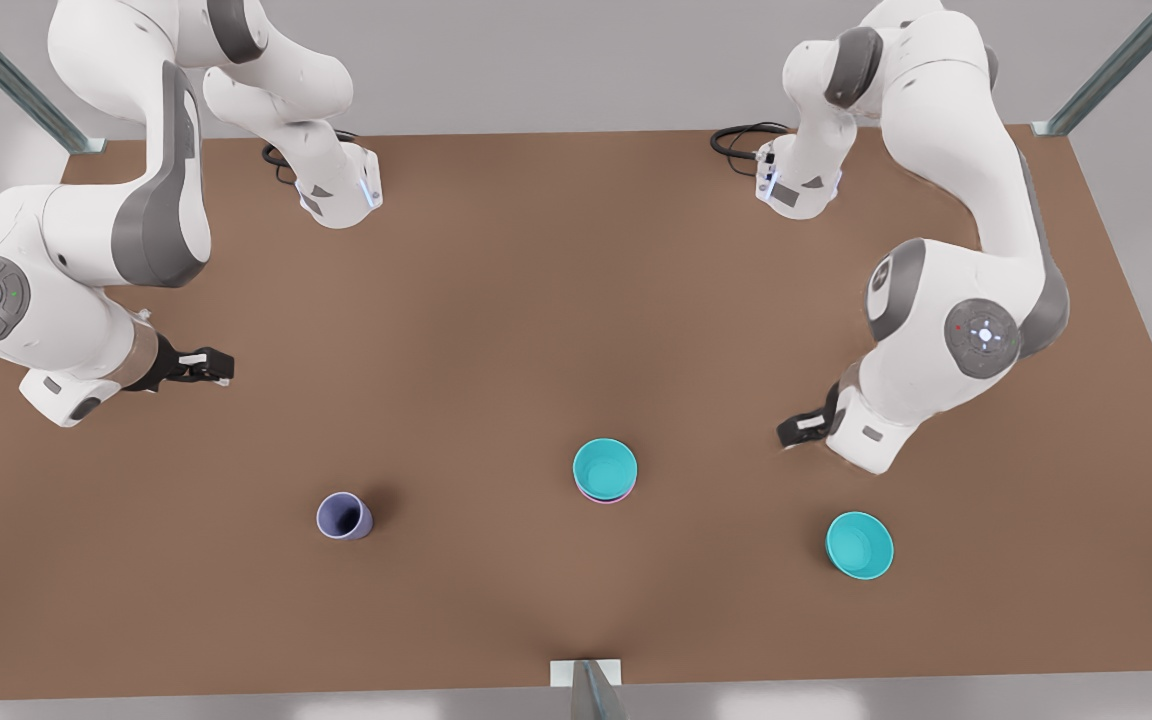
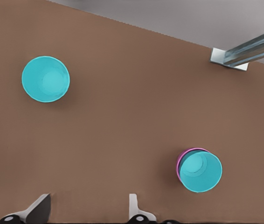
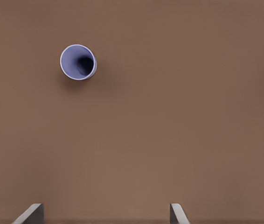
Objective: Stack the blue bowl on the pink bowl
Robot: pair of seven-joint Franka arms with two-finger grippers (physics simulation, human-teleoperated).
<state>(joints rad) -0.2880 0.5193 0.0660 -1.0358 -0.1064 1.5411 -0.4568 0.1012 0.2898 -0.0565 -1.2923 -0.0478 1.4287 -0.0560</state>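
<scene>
The blue bowl [image 1: 605, 467] sits nested in the pink bowl [image 1: 603, 496] mid-worktop [image 1: 536, 300], with bare brown surface between it, the second teal bowl [image 1: 859, 544], the lavender cup [image 1: 344, 516], and the left claw [image 1: 798, 430] and right claw [image 1: 208, 366], both spread apart and empty.

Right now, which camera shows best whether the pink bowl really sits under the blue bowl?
The left wrist view: the pink bowl shows as a magenta crescent beside the blue bowl nested in it. In the front view only a thin pink sliver peeks under the blue bowl. The right wrist view faces the lavender cup.
</scene>
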